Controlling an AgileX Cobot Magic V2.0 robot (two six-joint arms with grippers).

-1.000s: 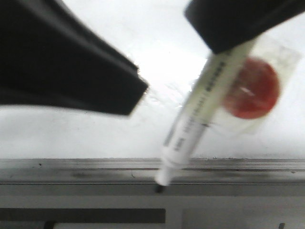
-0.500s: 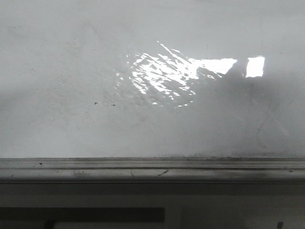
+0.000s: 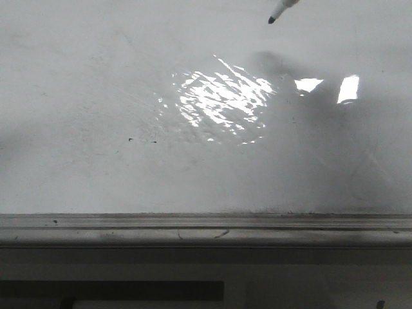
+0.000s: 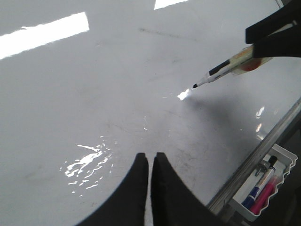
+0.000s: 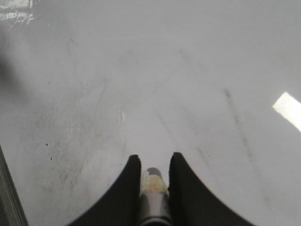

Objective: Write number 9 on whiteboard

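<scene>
The whiteboard fills the front view, glossy white with glare, its grey ledge along the near edge. No drawn number 9 shows on it. My right gripper is shut on a marker. In the front view only the marker's black tip shows at the top edge. In the left wrist view the right gripper holds the marker tilted, tip just above or at the board. My left gripper is shut and empty over the board.
A white tray holding a blue marker and a pink marker sits beyond the ledge. Tiny black specks and faint grey smudges mark the board.
Earlier both grippers and the marker filled the front view near the ledge. Then they left the view. Now only the marker tip shows at the top.
</scene>
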